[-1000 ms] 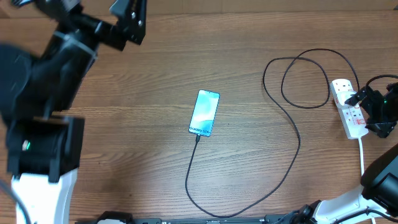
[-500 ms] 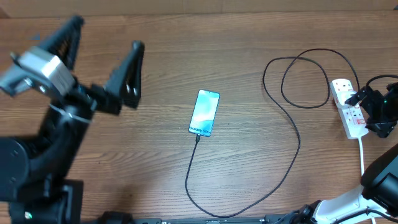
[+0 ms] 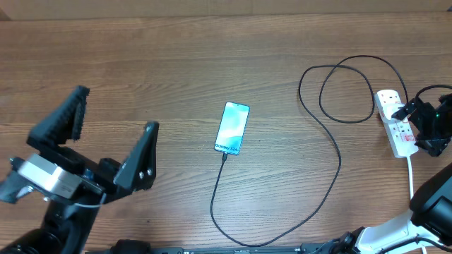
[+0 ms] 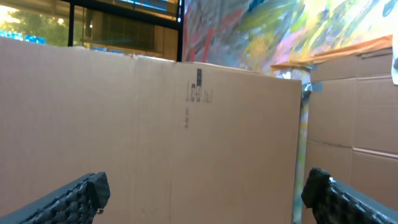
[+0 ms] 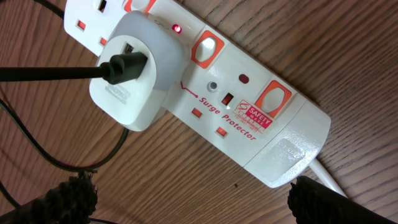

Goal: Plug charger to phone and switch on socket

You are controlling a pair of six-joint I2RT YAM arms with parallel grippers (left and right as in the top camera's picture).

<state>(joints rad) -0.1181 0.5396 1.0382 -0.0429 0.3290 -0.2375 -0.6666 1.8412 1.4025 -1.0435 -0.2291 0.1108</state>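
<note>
— Table point(image 3: 176, 56) layout first: why does your left claw point(image 3: 119, 109) sit so far off?
— It's spread wide, empty, pointed at cardboard point(image 4: 155, 124); nothing needs it, I judge.
— And the socket point(image 3: 397, 125)?
— Your right claw point(image 3: 418, 128) hovers over it, fingers apart, gripping nothing, placed for the switch.
— The phone point(image 3: 233, 128)?
— Mid-table, charger point(image 5: 56, 73) tip at its lower edge; on the socket, a red light point(image 5: 177, 28) glows.

White plastic power strip point(image 5: 249, 118) on wooden bench point(image 5: 348, 50); white adapter point(image 5: 134, 78) with thin black cable point(image 5: 50, 73) plugged in; red lamp point(image 5: 176, 28) lit.
</note>
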